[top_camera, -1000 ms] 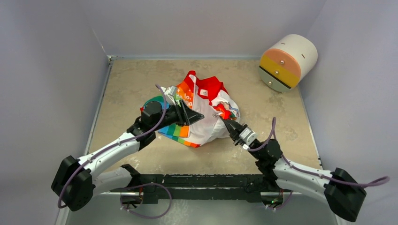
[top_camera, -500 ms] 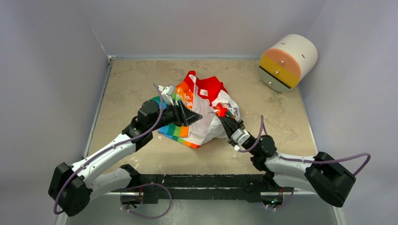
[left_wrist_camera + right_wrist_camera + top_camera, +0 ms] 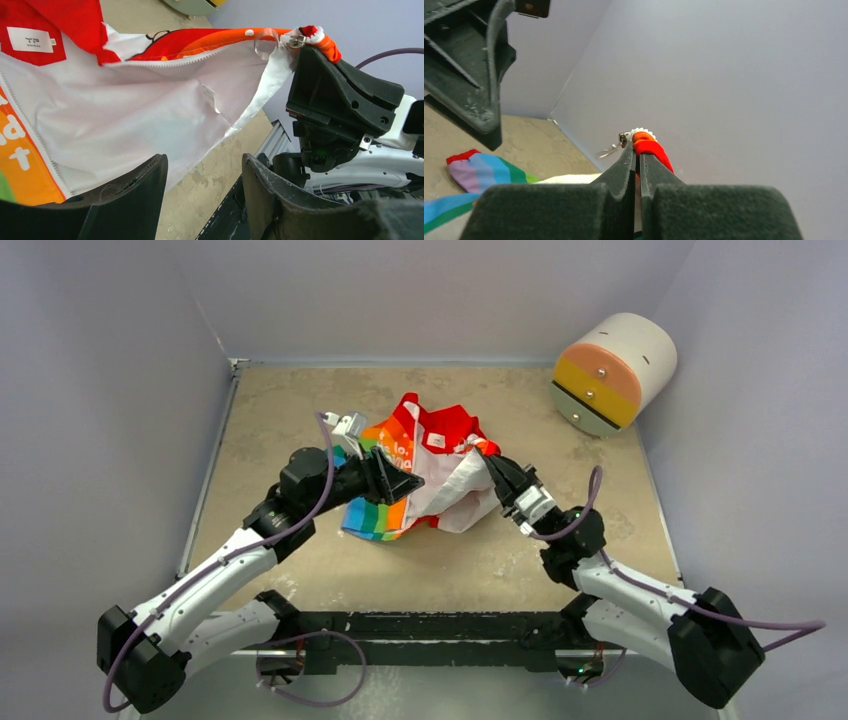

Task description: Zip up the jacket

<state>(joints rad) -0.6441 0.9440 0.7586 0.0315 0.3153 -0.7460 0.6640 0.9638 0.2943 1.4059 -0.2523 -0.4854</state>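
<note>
- The jacket (image 3: pixel 440 475) lies bunched near the middle of the desk (image 3: pixel 280 410), with its right-hand side lifted off the surface.
- The right pincer (image 3: pixel 638 155) is clamped on a red-and-orange corner of the front edge, just beside the metal zip slider (image 3: pixel 624 139), and holds it raised.
- The left pincer (image 3: pixel 205 165) stands open with nothing between its fingers, close to the orange lettered front.
- In the left wrist view the zip teeth (image 3: pixel 185 50) run bare along one edge and the white lining shows, so the front looks unzipped.
- I judge the task barely begun: the two rows have yet to be joined and the slider drawn along.
</note>
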